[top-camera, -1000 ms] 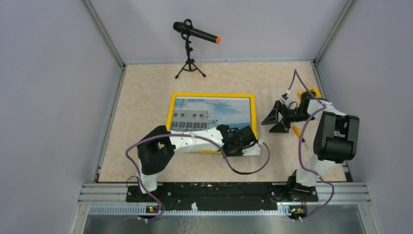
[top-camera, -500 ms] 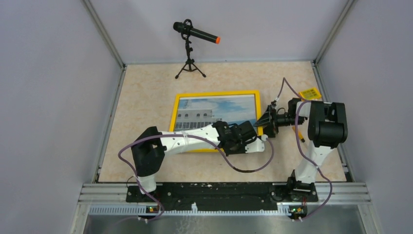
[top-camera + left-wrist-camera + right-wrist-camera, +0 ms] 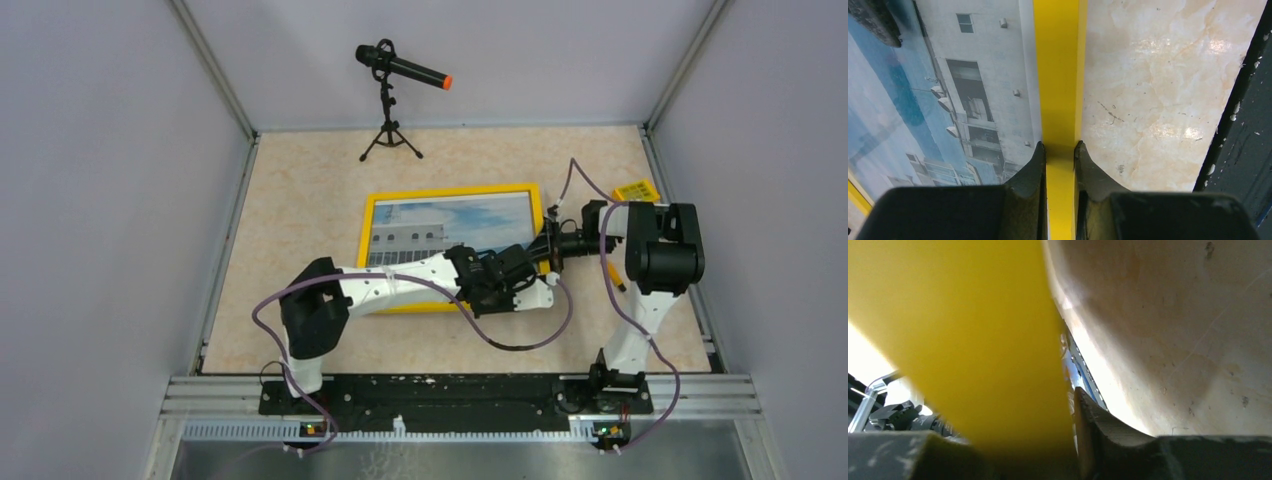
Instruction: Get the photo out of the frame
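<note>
The frame [image 3: 452,191], with its bright yellow border, is held face up with its right side raised off the table. The photo [image 3: 440,222] sits inside it, showing a white building and blue sky. My left gripper [image 3: 522,284] is at the frame's near edge, left of the right corner. In the left wrist view it [image 3: 1060,150] is shut on the yellow border [image 3: 1058,75], with the photo [image 3: 948,100] to its left. My right gripper [image 3: 549,247] grips the frame's right edge. In the right wrist view the blurred yellow border [image 3: 973,340] lies against one finger [image 3: 1093,425] and hides the other.
A microphone on a small tripod [image 3: 392,80] stands at the back. A small yellow block [image 3: 636,190] lies at the far right behind the right arm. Grey walls enclose the table on three sides. A black rail [image 3: 1248,125] runs along the near edge.
My right gripper moved a little left to the frame's right edge and closed on it. The frame and my left gripper shifted a little to the right.
</note>
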`<state>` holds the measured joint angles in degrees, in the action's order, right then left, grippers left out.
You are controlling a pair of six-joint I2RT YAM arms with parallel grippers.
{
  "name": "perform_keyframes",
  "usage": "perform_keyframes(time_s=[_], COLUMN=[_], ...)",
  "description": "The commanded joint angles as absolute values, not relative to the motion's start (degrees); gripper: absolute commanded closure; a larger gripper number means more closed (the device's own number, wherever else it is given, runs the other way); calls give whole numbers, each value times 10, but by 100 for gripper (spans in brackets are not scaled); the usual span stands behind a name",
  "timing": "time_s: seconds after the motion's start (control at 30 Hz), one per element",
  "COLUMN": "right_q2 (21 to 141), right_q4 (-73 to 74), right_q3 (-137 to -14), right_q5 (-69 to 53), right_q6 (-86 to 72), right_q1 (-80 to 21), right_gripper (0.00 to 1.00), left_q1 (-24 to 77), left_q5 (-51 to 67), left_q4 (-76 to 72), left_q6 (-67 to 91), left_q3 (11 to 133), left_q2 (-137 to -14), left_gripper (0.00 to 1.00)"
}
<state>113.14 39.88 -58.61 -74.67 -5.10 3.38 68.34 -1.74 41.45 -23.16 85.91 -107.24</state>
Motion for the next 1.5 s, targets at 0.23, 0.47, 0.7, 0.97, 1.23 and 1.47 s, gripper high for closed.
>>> perform_keyframes(time_s=[0.23, 0.47, 0.7, 0.97, 1.23, 1.47], right_q2=[1074, 911, 845, 830, 888, 859], right_q4=[438, 475, 645, 771, 855, 802], right_q3=[-614, -607, -747, -992, -1274, -1322], right_q5=[-732, -660, -570, -460, -384, -290], right_q6=[-12, -7, 111, 223, 282, 317], right_q1=[39, 43, 44, 43, 22, -71], right_gripper=[100, 100, 100, 100, 100, 100], left_q1=[650, 589, 440, 345, 193, 85], left_q5=[22, 56, 74, 31, 67, 128], left_q4=[378, 412, 433, 433, 454, 465], left_q6=[-212, -187, -144, -125, -55, -10], left_q3=[901, 911, 893, 850, 881, 886], left_q2=[-1011, -914, -829, -751, -741, -747], left_gripper=[35, 2, 1, 1, 1, 1])
